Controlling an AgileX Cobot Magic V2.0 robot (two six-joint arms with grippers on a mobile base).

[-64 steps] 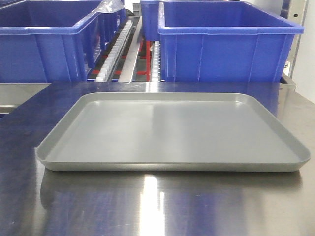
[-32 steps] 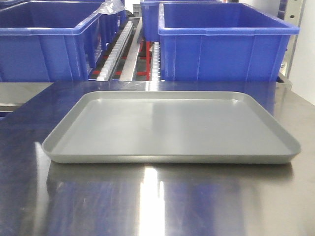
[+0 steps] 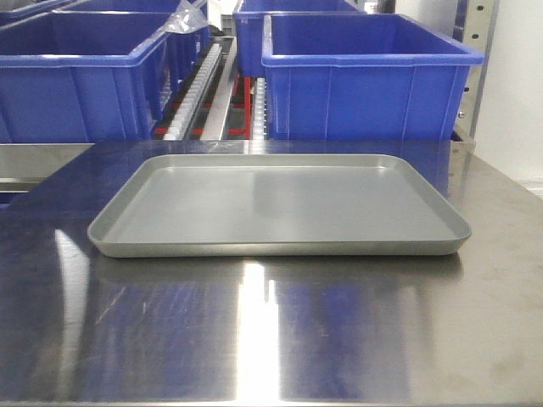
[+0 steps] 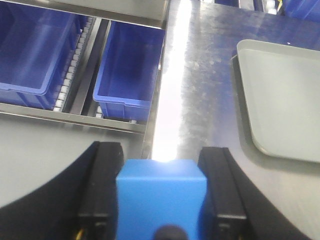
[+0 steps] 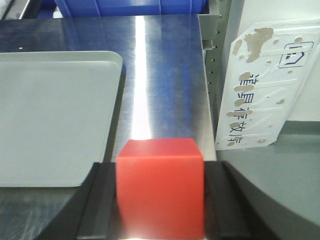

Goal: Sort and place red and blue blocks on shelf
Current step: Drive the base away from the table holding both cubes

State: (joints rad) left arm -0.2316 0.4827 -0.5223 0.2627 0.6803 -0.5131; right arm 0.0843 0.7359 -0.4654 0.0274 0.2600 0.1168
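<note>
Compared with a second ago, the shallow grey rectangular tray (image 3: 280, 203) sits smaller and higher in the front view, with more shiny steel worktop (image 3: 254, 339) showing below it and the roller-track metal shelf (image 3: 225, 89) at the top. At the bottom centre of the left wrist view, the left end effector (image 4: 161, 200) pinches the small matte blue cube (image 4: 161, 185); at the bottom centre of the right wrist view, the right end effector (image 5: 160, 205) likewise pinches the small matte red cube (image 5: 160, 185).
</note>
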